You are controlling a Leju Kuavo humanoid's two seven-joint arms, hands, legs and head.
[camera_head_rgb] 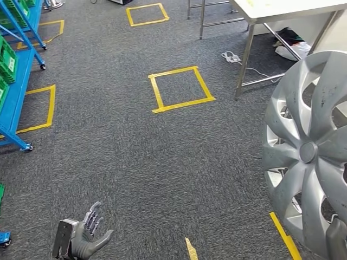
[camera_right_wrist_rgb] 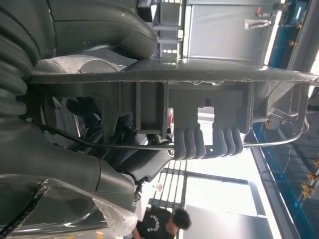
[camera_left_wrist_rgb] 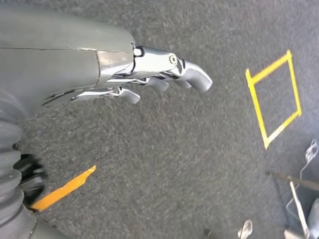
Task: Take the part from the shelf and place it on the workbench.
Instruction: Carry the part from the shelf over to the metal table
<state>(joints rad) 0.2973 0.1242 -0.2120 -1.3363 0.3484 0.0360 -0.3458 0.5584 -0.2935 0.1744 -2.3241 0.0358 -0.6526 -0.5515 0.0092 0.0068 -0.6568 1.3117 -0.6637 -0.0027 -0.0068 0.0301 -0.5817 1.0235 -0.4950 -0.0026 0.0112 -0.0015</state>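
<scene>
The part is a silver wheel cover [camera_head_rgb: 310, 151], held upright at the right edge of the head view. My right hand [camera_head_rgb: 336, 238] grips its lower rim; in the right wrist view the thumb [camera_right_wrist_rgb: 101, 25] and fingers [camera_right_wrist_rgb: 146, 164] clamp the cover's edge [camera_right_wrist_rgb: 180, 74]. My left hand [camera_head_rgb: 84, 238] hangs low at the lower left with its fingers apart and nothing in it; the left wrist view shows those fingers [camera_left_wrist_rgb: 158, 69] stretched out over the carpet. The workbench [camera_head_rgb: 286, 11], white-topped on steel legs, stands at the upper right.
A blue shelf [camera_head_rgb: 16, 81] with green bins lines the left edge. Yellow tape squares [camera_head_rgb: 180, 89] mark the grey carpet. A white cable [camera_head_rgb: 233, 57] lies by the bench leg. A person in a dark shirt [camera_right_wrist_rgb: 158, 224] appears in the right wrist view.
</scene>
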